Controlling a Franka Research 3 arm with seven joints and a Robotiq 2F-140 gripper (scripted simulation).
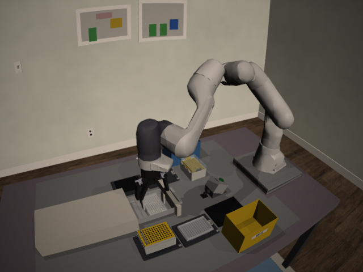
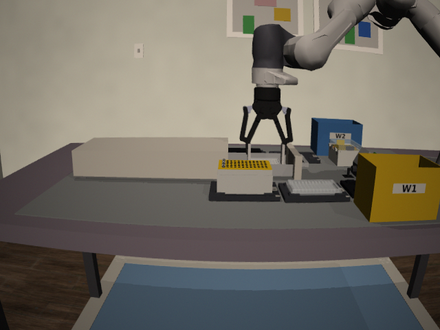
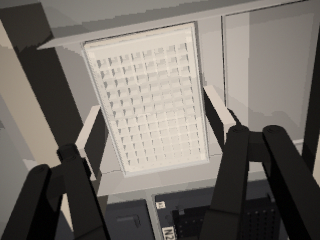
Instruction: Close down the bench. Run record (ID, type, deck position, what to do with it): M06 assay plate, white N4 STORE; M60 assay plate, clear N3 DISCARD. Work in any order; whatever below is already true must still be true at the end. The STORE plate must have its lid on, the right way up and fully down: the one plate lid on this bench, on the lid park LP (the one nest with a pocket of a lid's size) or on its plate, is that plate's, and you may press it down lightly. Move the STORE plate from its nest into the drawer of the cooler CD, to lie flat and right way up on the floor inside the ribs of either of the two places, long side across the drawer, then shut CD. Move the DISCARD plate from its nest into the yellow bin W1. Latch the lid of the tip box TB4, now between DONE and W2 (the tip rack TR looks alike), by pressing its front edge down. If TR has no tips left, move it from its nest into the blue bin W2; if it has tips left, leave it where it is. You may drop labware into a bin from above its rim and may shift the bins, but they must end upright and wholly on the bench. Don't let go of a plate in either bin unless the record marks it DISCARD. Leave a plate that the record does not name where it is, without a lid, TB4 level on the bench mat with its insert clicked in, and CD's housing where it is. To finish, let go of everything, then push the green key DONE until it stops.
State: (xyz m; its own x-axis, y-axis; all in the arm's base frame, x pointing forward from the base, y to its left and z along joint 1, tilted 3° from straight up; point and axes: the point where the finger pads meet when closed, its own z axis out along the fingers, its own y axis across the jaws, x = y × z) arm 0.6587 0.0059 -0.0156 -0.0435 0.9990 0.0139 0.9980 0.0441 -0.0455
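Tool point(image 3: 155, 135) fingers stand apart, just off the long sides of the white plate point(image 3: 150, 95) lying flat in the drawer point(image 1: 177, 207) directly beneath; stiff, light and smooth-walled, the plate looks best gripped mid-length across those sides.

The white plate point(image 3: 150, 97) lies flat in the open drawer point(image 1: 140, 211) of the cooler point(image 1: 81, 221). The clear plate point(image 1: 194, 227) sits in its nest beside the yellow bin point(image 1: 249, 224).
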